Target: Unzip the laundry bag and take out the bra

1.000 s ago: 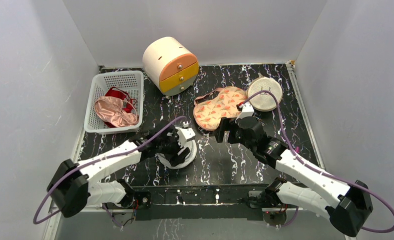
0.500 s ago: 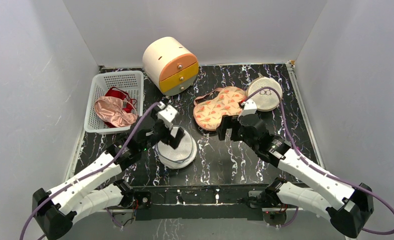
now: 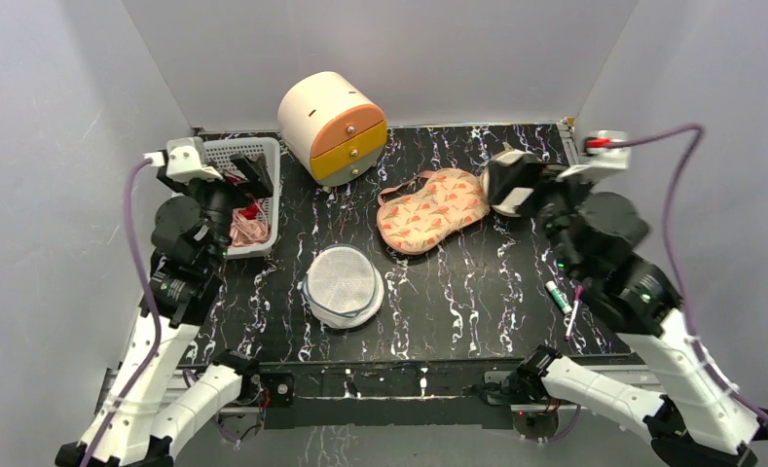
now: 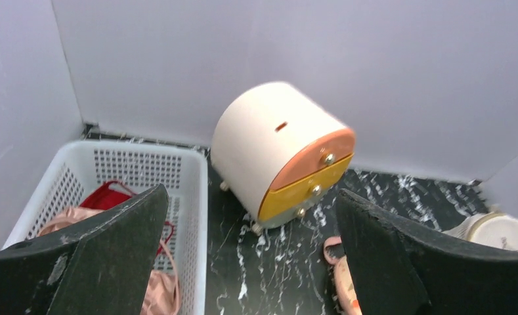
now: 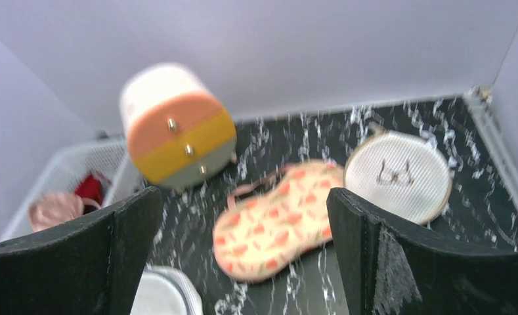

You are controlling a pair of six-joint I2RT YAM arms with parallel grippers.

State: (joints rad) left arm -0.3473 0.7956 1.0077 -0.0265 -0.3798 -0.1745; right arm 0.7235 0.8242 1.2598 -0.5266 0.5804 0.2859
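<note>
The white mesh laundry bag (image 3: 342, 284) lies flat on the black marble table, near the front middle, with nothing touching it; its corner shows in the right wrist view (image 5: 161, 292). A peach-patterned case (image 3: 431, 209) lies on the table behind it, outside the bag (image 5: 279, 220). My left gripper (image 3: 241, 177) is raised at the left over the basket, jaws wide open and empty (image 4: 251, 191). Raised at the back right, my right gripper (image 3: 528, 185) is also wide open and empty (image 5: 243, 191).
A white plastic basket (image 3: 248, 146) at the back left holds pink and red garments (image 4: 105, 200). A cream drawer chest (image 3: 333, 126) with orange and yellow fronts stands at the back. A beige round mesh pouch (image 5: 398, 174) lies back right, partly behind my right gripper.
Both arms lifted away from the table's middle. The left gripper left the laundry bag and swung left over the basket; the right swung to the back right. Both jaws opened wider.
</note>
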